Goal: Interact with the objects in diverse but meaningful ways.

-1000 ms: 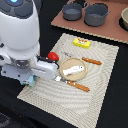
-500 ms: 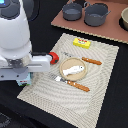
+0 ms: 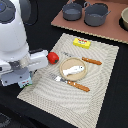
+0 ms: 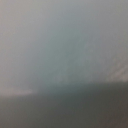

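Note:
A shiny red pepper [image 3: 52, 57] lies on the striped mat, right beside the white arm's wrist. On the mat's far side sits a yellow box with a red label [image 3: 82, 43]. A white elongated piece [image 3: 74, 70] rests on the tan plate [image 3: 75, 77]. My gripper [image 3: 26, 82] is low at the mat's edge on the exterior view's left, its white body in plain view and its grey fingers showing at the lower end. The wrist view is a grey blur with nothing recognisable in it. The white carton shows just below my gripper at the mat's edge.
A wooden-handled fork [image 3: 70, 82] and knife [image 3: 91, 61] flank the plate. Two grey pots [image 3: 85, 12] stand on a brown board at the back, with a bowl [image 3: 124, 18] at the exterior view's right. The beige mat [image 3: 95, 97] lies on a black table.
The arm has shifted slightly toward the exterior view's left, so more of the red pepper shows. The objects on the mat have not moved.

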